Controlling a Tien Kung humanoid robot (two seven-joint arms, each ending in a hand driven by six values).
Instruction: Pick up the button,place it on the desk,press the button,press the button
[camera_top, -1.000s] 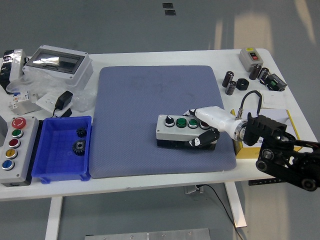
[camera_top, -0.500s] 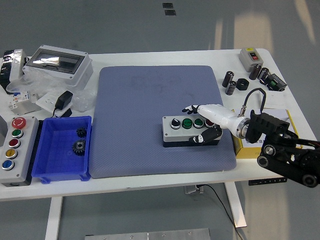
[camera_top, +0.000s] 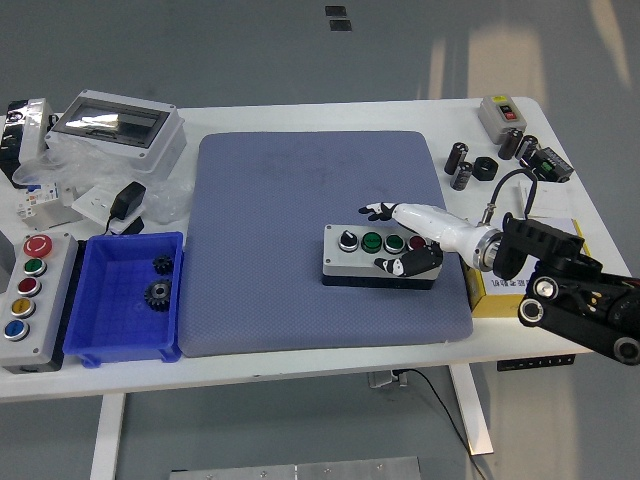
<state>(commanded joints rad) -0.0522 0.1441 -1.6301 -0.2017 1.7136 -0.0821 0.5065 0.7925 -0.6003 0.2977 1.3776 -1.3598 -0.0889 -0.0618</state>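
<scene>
- Centrally, a grey button box (camera_top: 380, 256) is seen lying flat on the blue-grey mat (camera_top: 300, 200), toward the mat's right front part, with a black knob, two green buttons and a dark red button in a row on its top face.
- The right hand (camera_top: 405, 240) is reached in from the right over the box's right end; its white back is laid above the red button, black fingers (camera_top: 378, 211) are spread past the box's far edge, and the thumb (camera_top: 400, 266) is curled down at the near edge.
- The box's right end is thus straddled by fingers and thumb; whether it is actually squeezed cannot be told.
- The black right arm (camera_top: 570, 290) is seen over the table's right front corner, above a yellow item that is partly hidden.
- The left arm is not seen.
- A blue bin (camera_top: 90, 330) holding two dark gears (camera_top: 157, 293) is placed just left of the mat.
- A longer control station (camera_top: 25, 290) with red, green, dark red, yellow and blue buttons is set at the table's left edge.
- A clear-lidded enclosure (camera_top: 115, 125) and a black power adapter (camera_top: 127, 203) are found at the far left.
- Black cylinders (camera_top: 460, 165) and a small switch box (camera_top: 500, 113) are placed at the far right corner.
</scene>
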